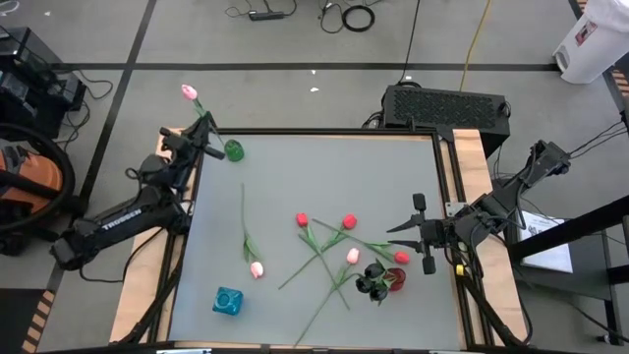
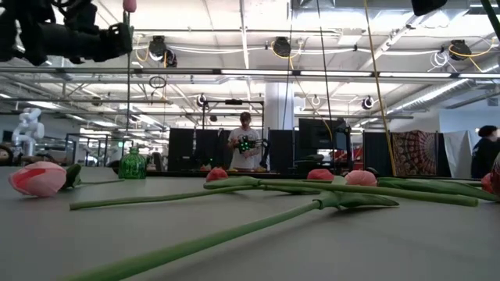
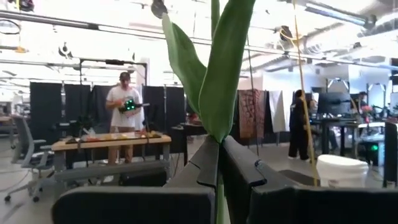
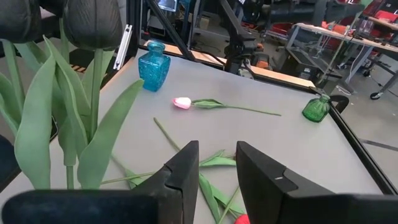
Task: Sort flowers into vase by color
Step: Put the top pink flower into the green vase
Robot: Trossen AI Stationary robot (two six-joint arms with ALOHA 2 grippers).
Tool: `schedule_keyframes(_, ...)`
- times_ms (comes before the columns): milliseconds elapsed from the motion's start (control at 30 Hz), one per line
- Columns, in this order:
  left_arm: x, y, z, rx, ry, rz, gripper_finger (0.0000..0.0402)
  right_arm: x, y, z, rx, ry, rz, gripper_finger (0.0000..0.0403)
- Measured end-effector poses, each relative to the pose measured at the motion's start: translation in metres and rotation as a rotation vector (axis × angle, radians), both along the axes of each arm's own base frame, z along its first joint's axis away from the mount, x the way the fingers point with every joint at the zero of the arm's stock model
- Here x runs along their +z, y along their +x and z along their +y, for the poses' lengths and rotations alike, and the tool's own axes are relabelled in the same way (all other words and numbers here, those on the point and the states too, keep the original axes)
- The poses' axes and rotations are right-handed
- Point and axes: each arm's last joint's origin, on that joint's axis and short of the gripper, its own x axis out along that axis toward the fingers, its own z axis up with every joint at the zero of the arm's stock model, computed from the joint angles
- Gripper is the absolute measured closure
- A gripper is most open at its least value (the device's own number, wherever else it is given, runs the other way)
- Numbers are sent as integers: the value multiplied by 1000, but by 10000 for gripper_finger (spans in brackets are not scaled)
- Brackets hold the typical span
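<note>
My left gripper (image 1: 212,147) is shut on a pink tulip (image 1: 189,92) and holds it upright at the table's far left, next to the small green vase (image 1: 234,150). My right gripper (image 4: 217,168) hovers open at the right edge with nothing between its fingers. Just below it stands a red vase (image 1: 396,282) with black tulips (image 4: 93,22). A blue vase (image 1: 228,301) stands near the front. One pink tulip (image 1: 256,267) lies alone on the table. Red tulips (image 1: 349,222) and another pink one (image 1: 352,256) lie crossed at the middle. My left gripper pinches the pink tulip's stem at the base of a leaf (image 3: 217,134) between its two fingers. The fingers (image 2: 117,37) reach in about level from the table's left and lie across the stem. The tulip stands upright and clear of the table. Its lower stem (image 2: 127,101) hangs toward the green vase (image 2: 133,164).
A raised dark frame (image 1: 324,132) borders the grey table. A black box (image 1: 447,103) sits behind the far right corner. Beyond the table a person (image 2: 246,140) stands at a bench. Bare table lies between the lone pink tulip and the green vase.
</note>
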Motion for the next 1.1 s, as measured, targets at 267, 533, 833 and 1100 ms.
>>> schedule_keyframes(267,-8,2,17,43,-46,28,391,0,0,0,-1,-1,0,305)
schedule_keyframes(533,-7,1,30,26,-20,-45,391,0,0,0,-1,-3,1,305)
schedule_keyframes(833,-15,4,40,26,-68,-28,391,0,0,0,-2,-2,2,305)
schedule_keyframes(1100,-16,5,40,1,-70,-18,391,0,0,0,-1,-2,2,305)
